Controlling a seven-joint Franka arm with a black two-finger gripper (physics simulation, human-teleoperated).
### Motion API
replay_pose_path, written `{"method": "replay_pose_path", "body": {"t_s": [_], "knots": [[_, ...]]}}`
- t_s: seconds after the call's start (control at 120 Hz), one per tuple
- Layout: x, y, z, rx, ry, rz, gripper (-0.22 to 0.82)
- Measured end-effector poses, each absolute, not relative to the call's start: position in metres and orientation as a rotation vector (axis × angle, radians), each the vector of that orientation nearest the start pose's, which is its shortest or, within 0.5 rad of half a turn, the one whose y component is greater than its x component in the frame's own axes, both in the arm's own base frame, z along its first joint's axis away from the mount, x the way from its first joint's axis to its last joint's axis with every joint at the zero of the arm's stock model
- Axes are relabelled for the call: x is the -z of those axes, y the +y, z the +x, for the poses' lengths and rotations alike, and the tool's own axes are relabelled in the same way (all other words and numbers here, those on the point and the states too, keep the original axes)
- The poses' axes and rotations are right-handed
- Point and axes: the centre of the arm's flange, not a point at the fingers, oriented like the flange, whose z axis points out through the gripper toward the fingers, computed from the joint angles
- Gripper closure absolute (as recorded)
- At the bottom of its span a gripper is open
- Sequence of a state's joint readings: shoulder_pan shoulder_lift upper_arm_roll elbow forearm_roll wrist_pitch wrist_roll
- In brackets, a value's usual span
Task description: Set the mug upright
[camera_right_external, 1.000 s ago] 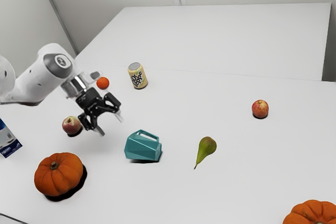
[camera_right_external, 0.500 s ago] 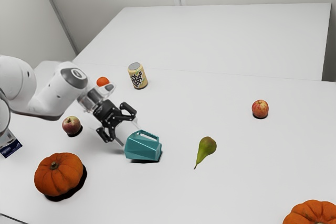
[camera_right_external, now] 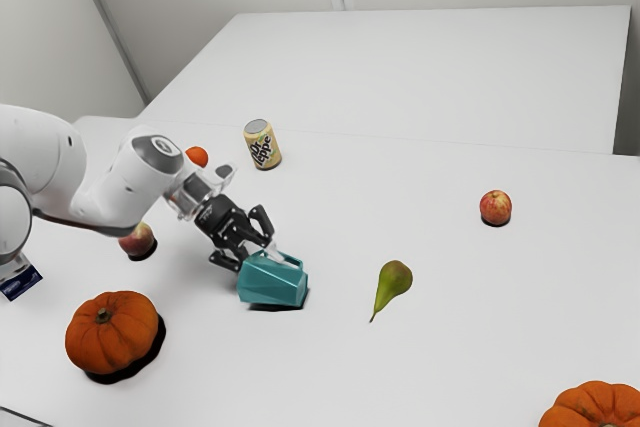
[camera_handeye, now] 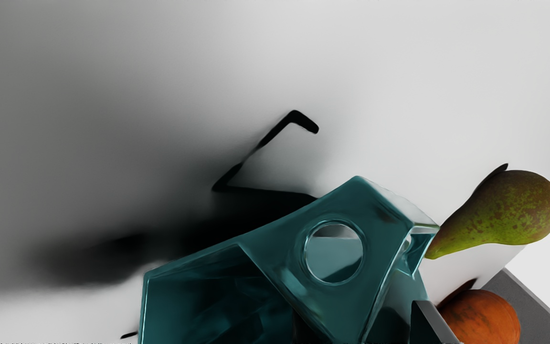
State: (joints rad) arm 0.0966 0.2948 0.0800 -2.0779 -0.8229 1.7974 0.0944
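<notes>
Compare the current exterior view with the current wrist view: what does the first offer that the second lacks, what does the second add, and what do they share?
Exterior view's extras: the drink can, two apples, a small orange fruit, the white arm and a partly hidden blue-and-white carton.

Wrist view's extras: a ringed circle on the mug and a thin, bent shadow.

Shared: the mug, the pear, the table, part of the hand and a pumpkin.

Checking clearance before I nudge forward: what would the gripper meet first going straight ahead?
The teal mug, right at the gripper in the exterior view; whether the two touch, I can't tell for sure.
</notes>
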Motion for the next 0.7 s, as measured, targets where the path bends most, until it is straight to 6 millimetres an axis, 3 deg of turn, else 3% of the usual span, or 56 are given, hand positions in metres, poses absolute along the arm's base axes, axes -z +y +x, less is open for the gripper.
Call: {"method": "replay_pose_path", "body": {"t_s": [0.258,0.5,0.7], "knots": [[-0.293,0.022,0.544,0.503,0.558,2.275,0.72],[-0.304,0.011,0.545,0.504,0.532,2.333,0.77],[-0.342,-0.015,0.543,0.441,0.323,2.639,0.78]]}}
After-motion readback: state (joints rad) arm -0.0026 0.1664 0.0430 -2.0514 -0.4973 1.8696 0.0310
